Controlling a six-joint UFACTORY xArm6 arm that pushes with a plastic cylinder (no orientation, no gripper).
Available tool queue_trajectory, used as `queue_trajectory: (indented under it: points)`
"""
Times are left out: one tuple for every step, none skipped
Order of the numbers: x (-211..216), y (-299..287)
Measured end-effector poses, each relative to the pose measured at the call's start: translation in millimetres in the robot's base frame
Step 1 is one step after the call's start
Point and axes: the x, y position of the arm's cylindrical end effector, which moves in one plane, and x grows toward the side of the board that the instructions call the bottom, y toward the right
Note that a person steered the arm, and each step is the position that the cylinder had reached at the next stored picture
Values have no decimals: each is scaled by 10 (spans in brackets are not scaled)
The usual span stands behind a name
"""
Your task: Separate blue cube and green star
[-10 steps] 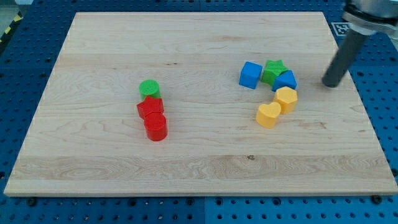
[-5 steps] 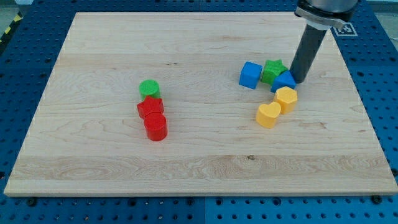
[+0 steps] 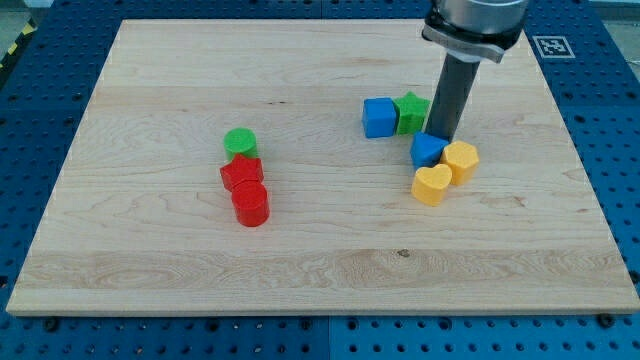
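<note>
The blue cube (image 3: pixel 379 117) sits right of the board's middle, touching the green star (image 3: pixel 411 113) on its right side. My tip (image 3: pixel 444 135) stands just right of the green star and against the top of a second blue block (image 3: pixel 428 151). The rod rises from there to the view's top.
Two yellow blocks (image 3: pixel 460 161) (image 3: pixel 432 185) lie by the second blue block, below my tip. Left of middle, a green cylinder (image 3: pixel 240 142), a red block (image 3: pixel 241 173) and a red cylinder (image 3: pixel 250 203) form a touching column. The wooden board (image 3: pixel 320 270) lies on a blue pegboard.
My tip has swept left from the board's right side into the cluster. The green star and blue cube slid left together; the second blue block shifted left and down.
</note>
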Motion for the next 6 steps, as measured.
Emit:
queue_trajectory:
  points:
    - [-29, -15]
    - [-322, -15]
    - [-540, -84]
    - [-373, -87]
    - [-179, -210]
    - [-370, -529]
